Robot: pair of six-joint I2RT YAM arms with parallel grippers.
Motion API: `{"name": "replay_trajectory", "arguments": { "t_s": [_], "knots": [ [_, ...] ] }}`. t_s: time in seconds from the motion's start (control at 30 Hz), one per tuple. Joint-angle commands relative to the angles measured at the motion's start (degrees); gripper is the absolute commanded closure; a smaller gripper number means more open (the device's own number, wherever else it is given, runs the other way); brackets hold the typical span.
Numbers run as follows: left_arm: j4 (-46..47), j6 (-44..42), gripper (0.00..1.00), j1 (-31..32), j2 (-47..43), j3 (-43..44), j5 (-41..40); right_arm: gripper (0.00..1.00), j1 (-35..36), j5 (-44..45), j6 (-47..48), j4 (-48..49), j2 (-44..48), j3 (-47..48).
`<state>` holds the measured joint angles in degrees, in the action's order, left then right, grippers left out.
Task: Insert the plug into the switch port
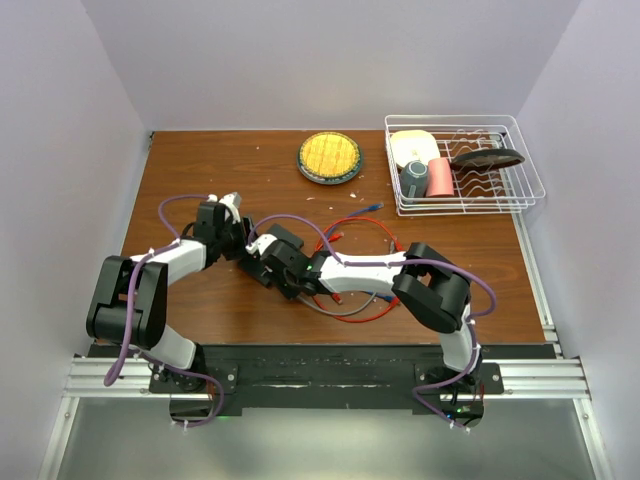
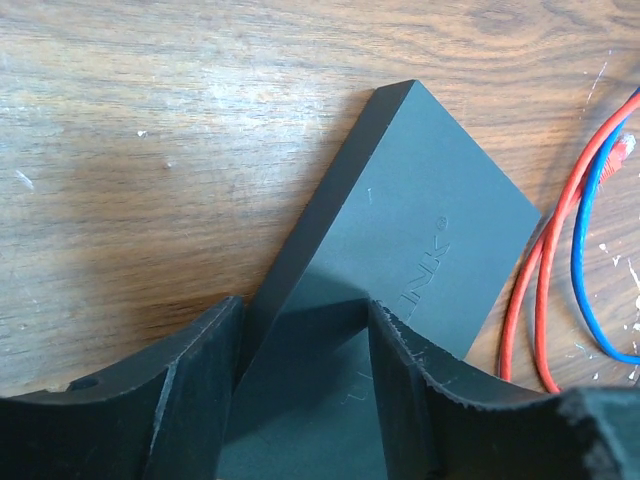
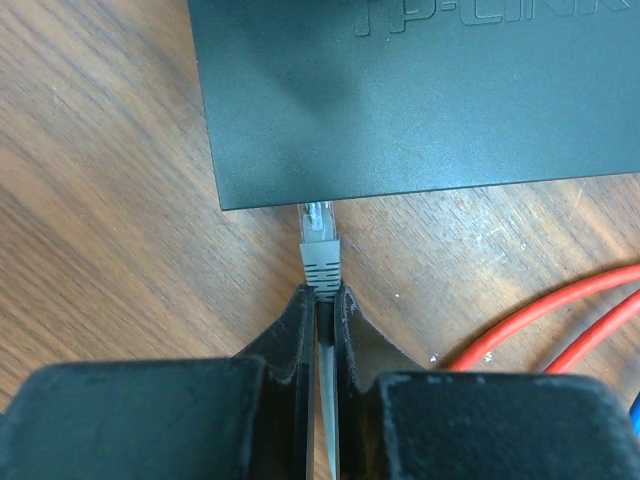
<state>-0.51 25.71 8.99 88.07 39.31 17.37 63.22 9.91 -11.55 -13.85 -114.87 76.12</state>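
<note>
At the socket edge of the switch (image 3: 420, 100), the right gripper (image 3: 320, 300) is clenched on the tail of the grey plug (image 3: 320, 245), whose clear tip just meets a port and does not look seated. The left gripper (image 2: 305, 325) straddles the switch, which lies flat on the table (image 3: 100, 200); whether it truly clamps cannot be told. Left to do, by the look: the final push home.
</note>
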Motion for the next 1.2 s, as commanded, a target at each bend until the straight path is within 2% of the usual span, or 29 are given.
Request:
{"name": "replay_trajectory", "arguments": {
  "t_s": [0.0, 0.57, 0.83, 1.17],
  "knots": [
    [-3.71, 2.06, 0.46, 1.2, 0.35, -2.48, 9.79, 1.0, -0.2, -1.48, -0.75, 10.85, 0.61, -0.44],
    [-3.26, 5.4, 0.54, 1.73, -2.2, -7.14, 13.48, 1.0, -1.61, 0.55, -1.9, 16.65, -1.15, 2.63],
    [-3.26, 6.45, 0.62, 4.01, -2.91, -8.37, 16.12, 1.0, -1.87, 0.46, -0.49, 20.78, -1.23, 4.83],
    [-4.76, 8.04, 0.64, 6.3, -5.54, -9.07, 18.23, 1.0, -2.31, -0.42, -0.31, 22.11, -2.9, 8.35]
  ]
}}
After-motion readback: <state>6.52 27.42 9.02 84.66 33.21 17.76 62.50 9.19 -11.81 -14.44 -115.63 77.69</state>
